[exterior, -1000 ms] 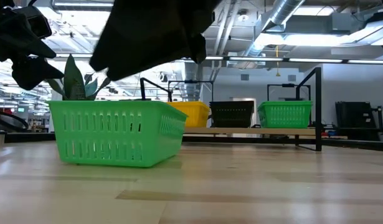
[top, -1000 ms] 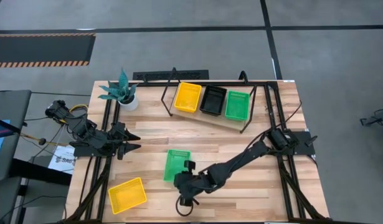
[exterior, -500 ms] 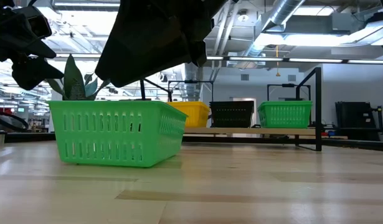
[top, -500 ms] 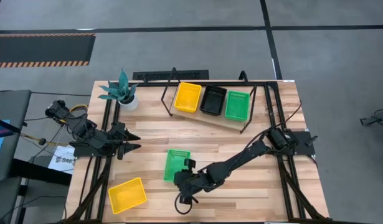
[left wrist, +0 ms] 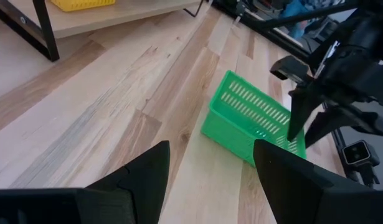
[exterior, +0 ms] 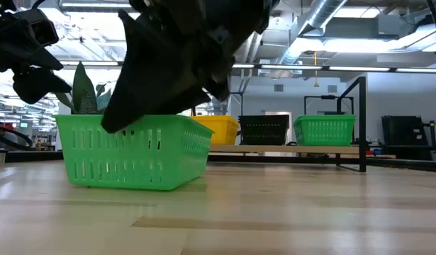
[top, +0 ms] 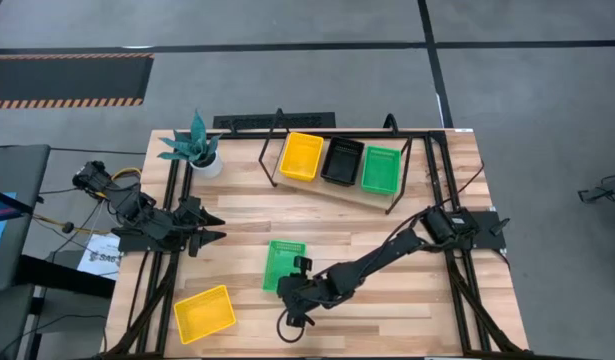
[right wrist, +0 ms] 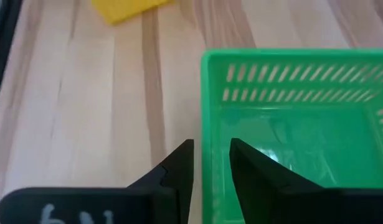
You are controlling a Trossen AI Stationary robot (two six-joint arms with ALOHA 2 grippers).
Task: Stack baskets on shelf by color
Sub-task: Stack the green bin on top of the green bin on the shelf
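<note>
One green basket point(top: 284, 262) point(exterior: 132, 150) rests flat on its base on the tabletop. My right gripper point(top: 293, 292) point(right wrist: 212, 144) is over its near short wall point(right wrist: 209, 118), open. One finger stands outside that wall and one inside, and I see gaps on both sides. The shelf point(top: 339, 188) carries a yellow basket point(top: 302, 156), a black basket point(top: 342, 160) and a green basket point(top: 381, 168) in a row. Another yellow basket point(top: 204, 312) sits near the table's near-left corner. My left gripper point(top: 217, 228) point(left wrist: 211, 149) waits open at the left side.
A potted plant point(top: 195, 148) stands at the far left, beside the shelf. Black frame rails point(top: 172, 270) run along both table sides. Bare wood lies between the shelf and the green basket and to the right of my right arm point(top: 387, 252).
My right gripper has come down and tipped forward onto the green basket's near wall, so its fingers now stand level with the rim in the low view. The basket has stayed in place.
</note>
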